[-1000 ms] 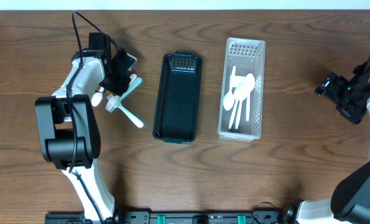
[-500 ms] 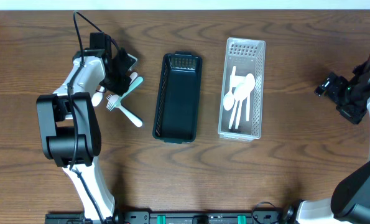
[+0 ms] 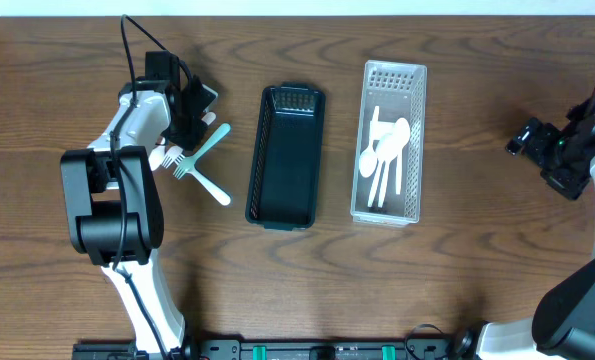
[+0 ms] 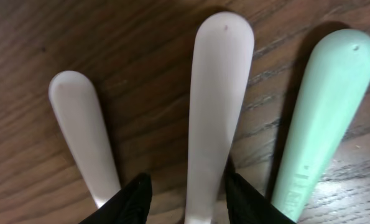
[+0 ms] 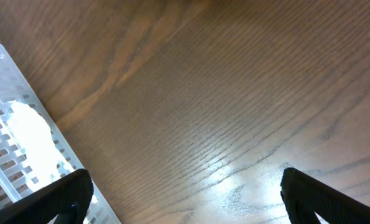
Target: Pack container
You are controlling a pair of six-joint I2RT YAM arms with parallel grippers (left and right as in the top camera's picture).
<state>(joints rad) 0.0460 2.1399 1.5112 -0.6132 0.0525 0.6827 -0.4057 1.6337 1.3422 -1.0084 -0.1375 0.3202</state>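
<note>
Wrist view alone shows left gripper (image 4: 188, 190) straddling a white handle (image 4: 219, 93), jaws unclamped; right gripper (image 5: 185, 199) gapes empty. Clear bin (image 3: 395, 72), beside black bin (image 3: 286, 160), holds white spoons (image 3: 385, 160).

Left arm (image 3: 142, 115): white link shells, glossy black joint housings, large black motor drum at the elbow, thin black cable (image 3: 124, 45) off the wrist. Right arm (image 3: 562, 148): same white and black, black wrist block. Left pincer (image 4: 189, 202) fingertips (image 4: 130, 200) matte black, rounded; right pincer (image 5: 185, 196) fingertips (image 5: 48, 199) black, blunt
</note>
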